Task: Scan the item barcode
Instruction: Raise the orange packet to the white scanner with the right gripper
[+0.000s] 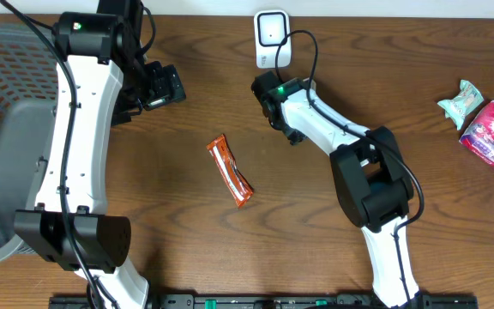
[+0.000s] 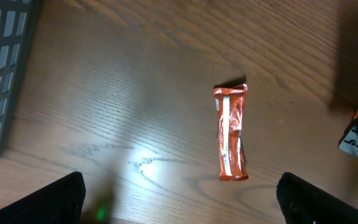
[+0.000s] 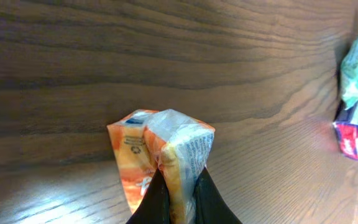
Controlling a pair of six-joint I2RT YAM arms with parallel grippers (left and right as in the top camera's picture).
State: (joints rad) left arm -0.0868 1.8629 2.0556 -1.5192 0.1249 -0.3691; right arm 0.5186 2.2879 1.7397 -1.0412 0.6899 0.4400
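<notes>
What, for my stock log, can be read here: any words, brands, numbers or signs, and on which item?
Nothing reads clearly enough to quote.
On the orange pouch pinched in the right hand: a small round mark and fine print, too blurred to read.
On the orange bar wrapper: a white strip with print, too small to read.
On the pink packet: a pattern only, blurred.
On the white scanner: no legible marking.

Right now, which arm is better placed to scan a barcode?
Right. The right gripper is shut on an orange packet close to the white scanner. The left gripper is open, holding nothing.
</notes>
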